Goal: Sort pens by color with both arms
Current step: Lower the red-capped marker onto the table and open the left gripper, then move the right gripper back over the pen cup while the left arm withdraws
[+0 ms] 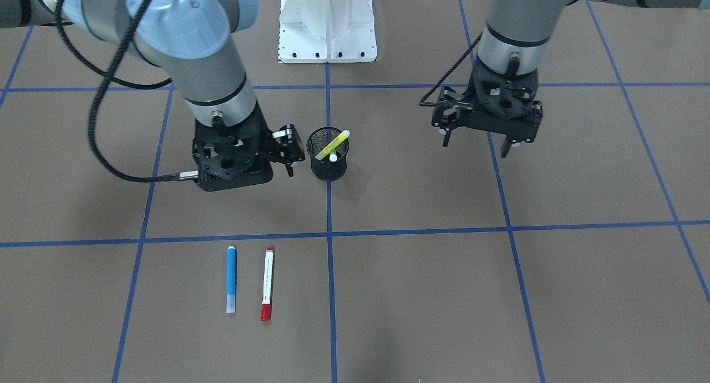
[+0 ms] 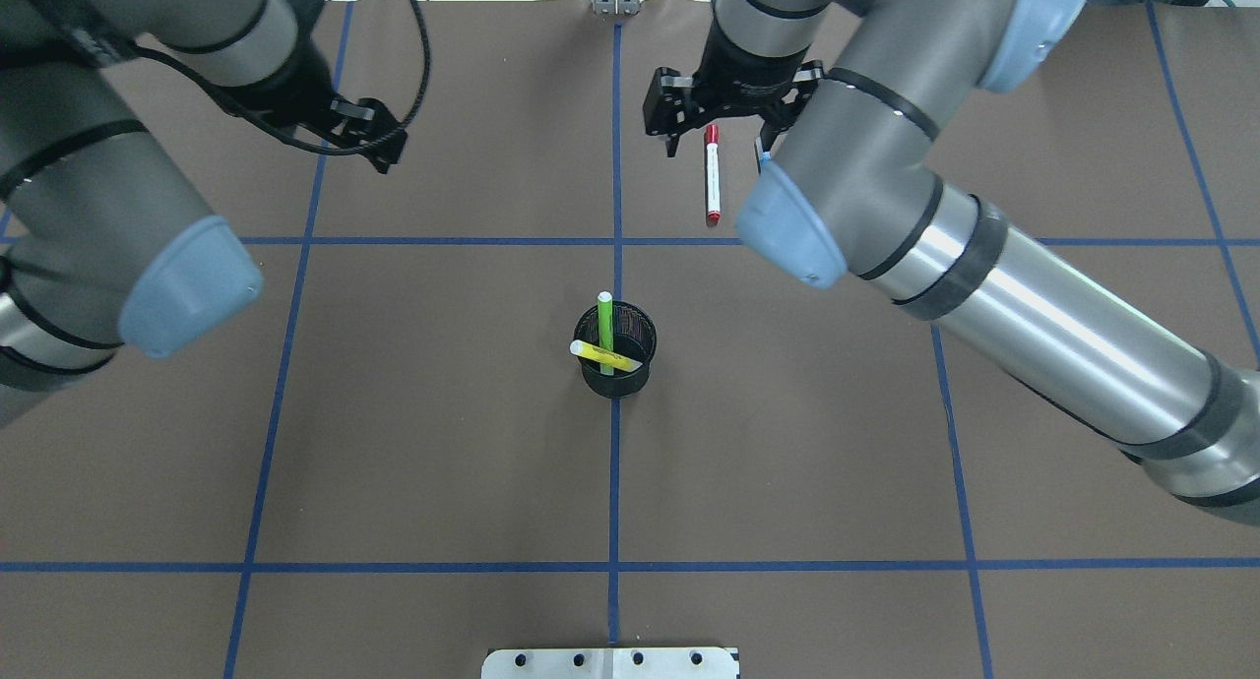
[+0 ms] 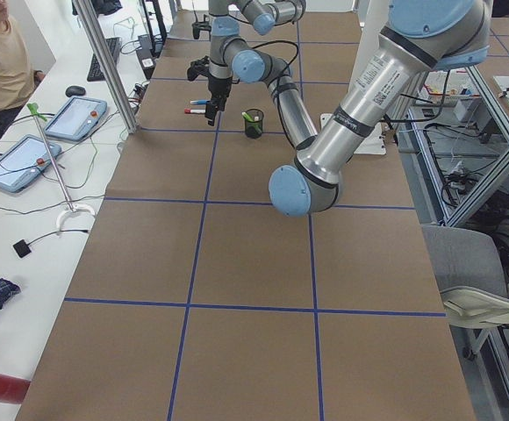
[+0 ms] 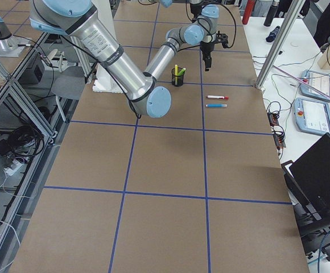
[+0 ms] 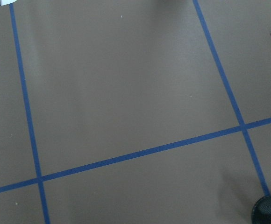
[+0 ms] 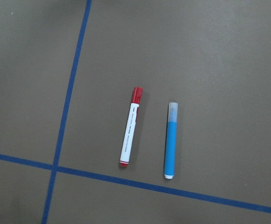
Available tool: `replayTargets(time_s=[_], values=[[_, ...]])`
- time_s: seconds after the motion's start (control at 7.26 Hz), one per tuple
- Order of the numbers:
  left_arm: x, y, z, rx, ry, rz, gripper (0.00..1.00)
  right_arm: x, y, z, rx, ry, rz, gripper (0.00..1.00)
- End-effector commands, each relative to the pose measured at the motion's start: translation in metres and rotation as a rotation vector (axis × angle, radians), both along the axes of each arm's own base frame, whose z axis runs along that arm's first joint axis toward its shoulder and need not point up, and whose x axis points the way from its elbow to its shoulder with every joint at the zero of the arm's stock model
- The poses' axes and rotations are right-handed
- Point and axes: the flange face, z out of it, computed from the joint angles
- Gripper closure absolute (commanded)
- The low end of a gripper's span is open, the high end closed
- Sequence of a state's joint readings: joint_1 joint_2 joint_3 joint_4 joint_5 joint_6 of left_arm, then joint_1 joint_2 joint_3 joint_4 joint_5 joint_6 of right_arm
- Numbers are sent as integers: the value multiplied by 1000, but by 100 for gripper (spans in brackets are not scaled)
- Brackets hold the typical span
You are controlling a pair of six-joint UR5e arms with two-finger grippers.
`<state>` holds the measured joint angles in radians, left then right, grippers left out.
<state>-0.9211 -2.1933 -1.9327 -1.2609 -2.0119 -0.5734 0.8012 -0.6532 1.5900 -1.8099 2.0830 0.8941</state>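
The blue pen [image 1: 231, 277] and red pen [image 1: 268, 283] lie side by side, not touching, on the operators' side of the cup [image 1: 328, 171]. They look laid out there as sorted colours. The green pen [image 2: 605, 333] and yellow pen [image 2: 602, 357] lean crossed inside the cup, probably next to be sorted. The right gripper [image 2: 717, 150] hangs above the laid pair, jaws wide, holding nothing. The left gripper [image 1: 475, 149] hovers well off the cup's other flank, also wide and empty.
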Motion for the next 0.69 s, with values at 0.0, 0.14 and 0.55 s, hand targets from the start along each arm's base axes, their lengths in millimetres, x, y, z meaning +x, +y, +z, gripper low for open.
replayTargets(time_s=[0.0,0.14,0.55], values=[[-73,-14,51,18,-27,44,1,-73,7,-58,-52,37,-13,2],[-92,-16,60,-1,-23,57,0,-103,7,-64,-75,70,-50,2],[-105,-9,62,4,-19,43,0,-170,37,-48,-100,132,-185,1]])
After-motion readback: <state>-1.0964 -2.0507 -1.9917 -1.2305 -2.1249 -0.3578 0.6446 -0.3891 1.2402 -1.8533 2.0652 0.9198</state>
